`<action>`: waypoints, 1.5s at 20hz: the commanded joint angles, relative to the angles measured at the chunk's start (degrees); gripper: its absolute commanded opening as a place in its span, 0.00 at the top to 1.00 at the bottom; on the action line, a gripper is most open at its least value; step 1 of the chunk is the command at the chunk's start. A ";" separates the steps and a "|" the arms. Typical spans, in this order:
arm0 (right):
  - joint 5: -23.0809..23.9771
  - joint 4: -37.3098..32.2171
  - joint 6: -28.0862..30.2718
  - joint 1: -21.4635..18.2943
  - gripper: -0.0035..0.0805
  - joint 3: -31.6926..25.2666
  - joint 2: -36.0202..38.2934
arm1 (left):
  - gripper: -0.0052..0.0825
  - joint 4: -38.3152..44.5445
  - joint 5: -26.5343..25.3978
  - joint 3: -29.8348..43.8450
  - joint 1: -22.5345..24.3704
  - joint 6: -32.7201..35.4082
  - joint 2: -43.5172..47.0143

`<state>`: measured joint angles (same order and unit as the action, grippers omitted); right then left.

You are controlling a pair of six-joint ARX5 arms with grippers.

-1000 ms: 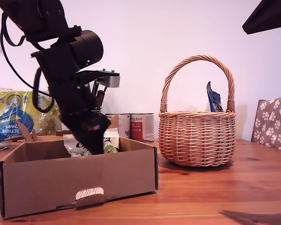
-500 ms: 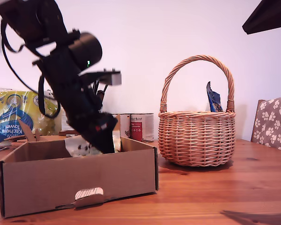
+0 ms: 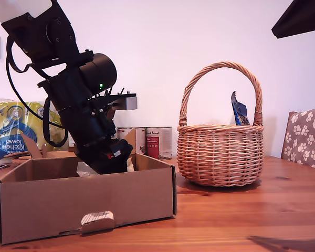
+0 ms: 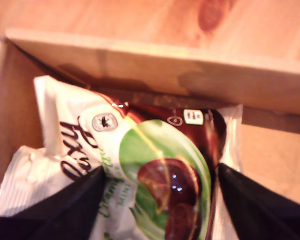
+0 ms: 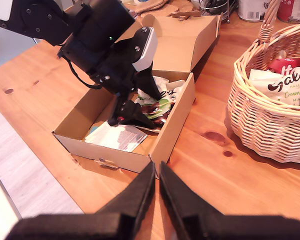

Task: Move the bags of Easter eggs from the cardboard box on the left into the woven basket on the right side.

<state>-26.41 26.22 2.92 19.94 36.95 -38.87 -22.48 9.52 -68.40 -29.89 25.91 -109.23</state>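
Inside the cardboard box (image 3: 89, 202), my first gripper (image 4: 157, 200) has its fingers (image 4: 65, 205) spread wide, one either side of a white-and-green egg bag (image 4: 155, 170) w/ black script and a brown patch. Whether the fingers actually touch the bag I cannot tell; nothing looks pinched. In the second wrist view that same arm (image 5: 97, 37) leans down into the box (image 5: 175, 122), fingers among crinkly bags (image 5: 157, 102), and a flat pale packet (image 5: 115, 137) lies on the box floor nearby.

My second gripper (image 5: 156, 182) hangs above the bare wooden tabletop (image 5: 225, 185) just outside the box's near wall, fingers (image 5: 135, 195) nearly together, only a thin slit between, holding nothing.

The woven basket (image 3: 221, 152) sits on the tabletop (image 3: 241, 215) toward the exterior view's right, well apart from the box at that view's left. Basket already has bags in it: a white one w/ dark lettering (image 5: 285, 85), and a blue bag corner (image 3: 240, 111) poking above the rim. Behind the box: tins (image 3: 158, 142) and a yellow-blue kitchen towel pack (image 3: 13, 131). Paw-print chair back (image 3: 307, 136) at the exterior view's right edge.
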 commanded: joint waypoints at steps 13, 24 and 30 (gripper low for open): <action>-0.04 -0.20 0.15 -0.13 0.96 -0.85 0.04 | 0.68 -4.81 1.68 2.03 0.15 -1.09 3.37; -0.04 -0.20 0.15 -0.13 0.96 -0.85 0.04 | 0.68 1.31 5.09 2.03 0.26 -5.18 18.67; -0.04 -0.22 0.13 -0.13 0.96 -0.85 0.04 | 0.68 18.32 11.96 2.03 -1.22 -9.66 18.29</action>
<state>-26.41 26.24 2.92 19.94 36.95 -38.87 -6.50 20.95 -67.11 -30.39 16.62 -89.84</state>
